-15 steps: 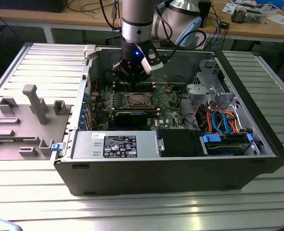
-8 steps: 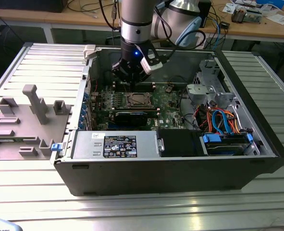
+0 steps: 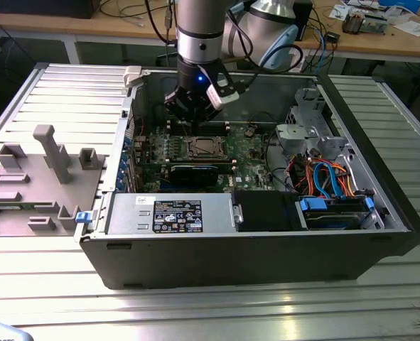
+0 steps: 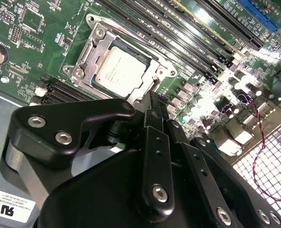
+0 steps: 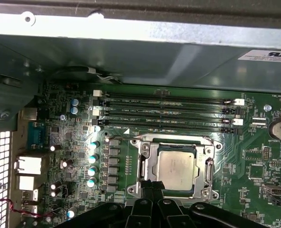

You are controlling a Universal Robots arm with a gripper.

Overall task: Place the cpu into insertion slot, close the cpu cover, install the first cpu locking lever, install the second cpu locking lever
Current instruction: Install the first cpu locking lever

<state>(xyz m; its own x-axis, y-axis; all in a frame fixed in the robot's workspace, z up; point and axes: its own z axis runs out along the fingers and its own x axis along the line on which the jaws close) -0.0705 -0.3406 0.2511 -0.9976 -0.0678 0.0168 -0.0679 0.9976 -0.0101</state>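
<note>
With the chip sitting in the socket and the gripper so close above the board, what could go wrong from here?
1. The gripper hangs right at the edge of the cpu cover; a small slip could scrape the cpu or bend the frame.
2. The memory slots lie just beside the insertion slot, so a sideways move might strike them.

A ribbed aluminium table (image 3: 46, 305) carries an open computer case (image 3: 252, 256) across its middle and a grey fixture tray (image 3: 35, 188) near its left edge.
</note>
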